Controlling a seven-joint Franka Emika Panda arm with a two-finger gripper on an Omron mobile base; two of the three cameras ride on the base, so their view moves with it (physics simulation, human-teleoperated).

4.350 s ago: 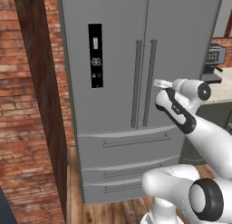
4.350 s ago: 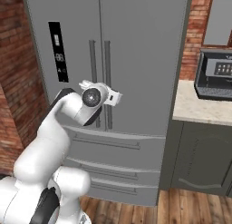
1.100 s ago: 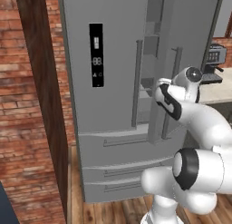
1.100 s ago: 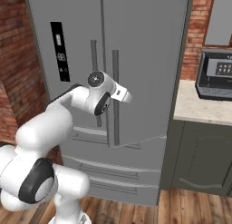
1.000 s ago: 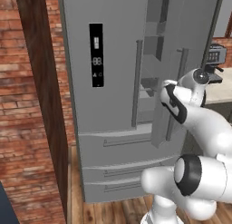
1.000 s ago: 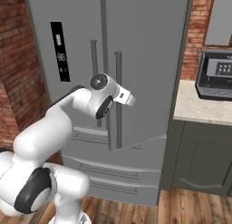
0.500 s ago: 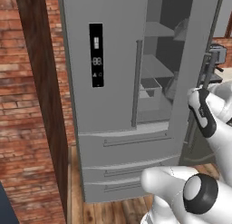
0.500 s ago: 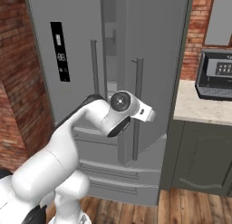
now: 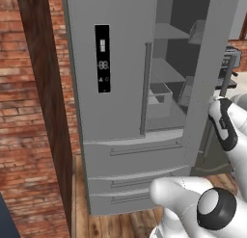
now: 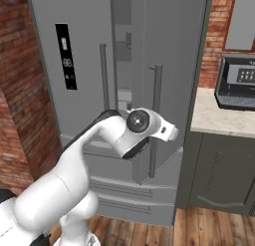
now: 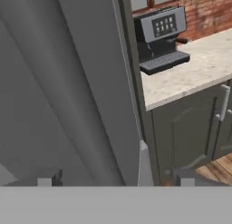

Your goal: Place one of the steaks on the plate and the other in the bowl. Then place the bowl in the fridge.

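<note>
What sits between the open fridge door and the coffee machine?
In the hand view, a dark grey-green side panel lies between the fridge door and the coffee machine.

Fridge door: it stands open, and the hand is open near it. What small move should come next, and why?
Probably draw the hand back from the door: it stands partly open, the shelves show, and the hand is open, gripping nothing.

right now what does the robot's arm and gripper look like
The arm is glossy white with rounded, bulbous links, dark grey bands at the joints and a round dark cap on the wrist. The gripper ends in two small dark grey finger tips.
</note>
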